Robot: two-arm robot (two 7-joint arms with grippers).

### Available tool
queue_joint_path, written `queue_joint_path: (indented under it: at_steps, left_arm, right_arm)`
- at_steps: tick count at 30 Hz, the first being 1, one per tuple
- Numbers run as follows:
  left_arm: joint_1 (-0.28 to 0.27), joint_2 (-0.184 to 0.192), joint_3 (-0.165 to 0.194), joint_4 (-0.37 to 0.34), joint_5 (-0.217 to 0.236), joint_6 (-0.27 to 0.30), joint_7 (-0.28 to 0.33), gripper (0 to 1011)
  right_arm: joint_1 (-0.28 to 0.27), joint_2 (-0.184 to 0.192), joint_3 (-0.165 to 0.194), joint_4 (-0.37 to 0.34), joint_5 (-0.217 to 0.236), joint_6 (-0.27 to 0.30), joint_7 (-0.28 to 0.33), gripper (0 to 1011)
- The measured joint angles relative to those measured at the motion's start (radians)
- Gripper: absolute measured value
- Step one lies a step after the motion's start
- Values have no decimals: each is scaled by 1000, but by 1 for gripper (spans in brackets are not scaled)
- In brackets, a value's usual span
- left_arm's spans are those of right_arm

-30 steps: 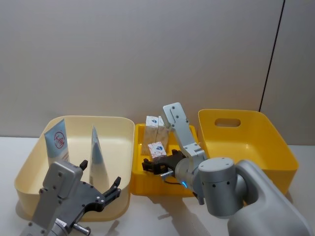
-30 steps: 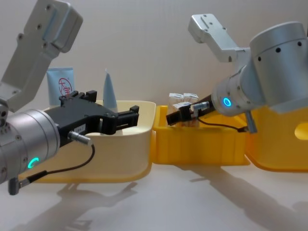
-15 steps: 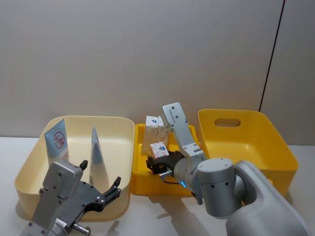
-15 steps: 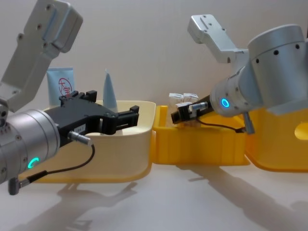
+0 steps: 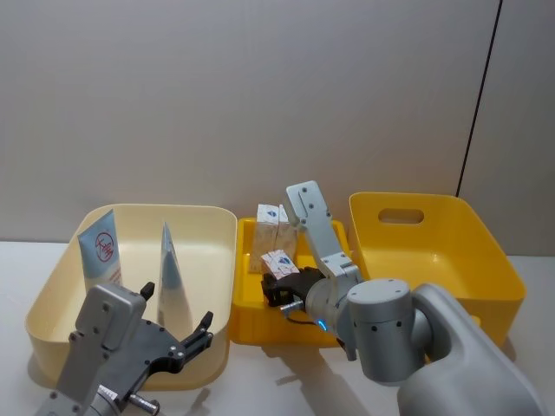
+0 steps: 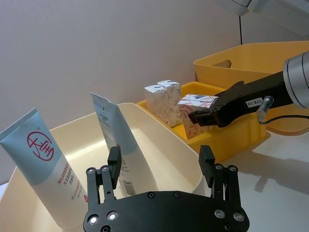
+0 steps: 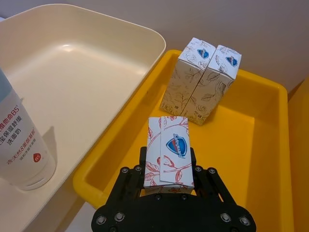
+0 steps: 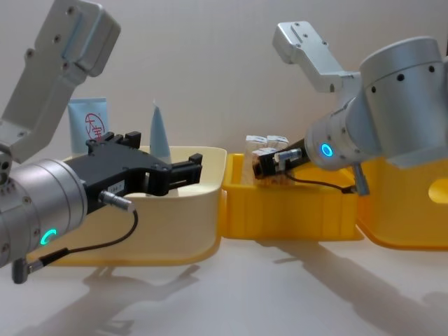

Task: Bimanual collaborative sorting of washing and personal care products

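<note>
In the middle of the table, your right gripper (image 6: 202, 116) pinches one small white carton with peach-orange pattern (image 7: 168, 147) by its two side faces, fingers pressed against it. The carton is upright over the small yellow plastic bin (image 5: 260, 326), toward that bin's front-left corner and close to the left wall. You cannot tell whether its base touches the floor.

Edges: the small yellow bin's left rim sits against the right rim of the cream plastic bin (image 5: 143, 208). The large yellow plastic bin with a handle slot (image 5: 408, 198) is just beside it on the right. Bare yellow floor shows to the right of the held carton, and between it and the back wall.

Count:
- Cartons: three. One is held, and two upright white cartons (image 7: 188, 82) touch each other at the back wall.
- Tubes: two, both standing in the cream bin. They are a light-blue-and-white squeeze tube with a round red logo (image 5: 100, 247) at the left wall, and a second tube seen edge-on (image 5: 170, 270) mid-bin, well apart.

Your left gripper (image 6: 160, 159) hangs at the cream bin's front rim, fingers spread, holding nothing.
</note>
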Motion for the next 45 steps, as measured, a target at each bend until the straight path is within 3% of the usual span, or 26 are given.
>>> queue_joint_path:
  at_steps: [12, 27, 37, 45]
  left_arm:
    - [0, 0, 0, 0, 0, 0, 0, 1000]
    - [0, 0, 0, 0, 0, 0, 0, 1000]
    - [0, 0, 0, 0, 0, 0, 0, 1000]
    - [0, 0, 0, 0, 0, 0, 0, 1000]
  right_arm:
    - [-5, 5, 0, -31, -15, -37, -4, 404]
    - [-13, 46, 25, -159, -48, -116, -23, 404]
    - [-15, 118, 89, -270, -66, -134, -36, 404]
    - [-24, 181, 152, -311, -69, -114, -38, 404]
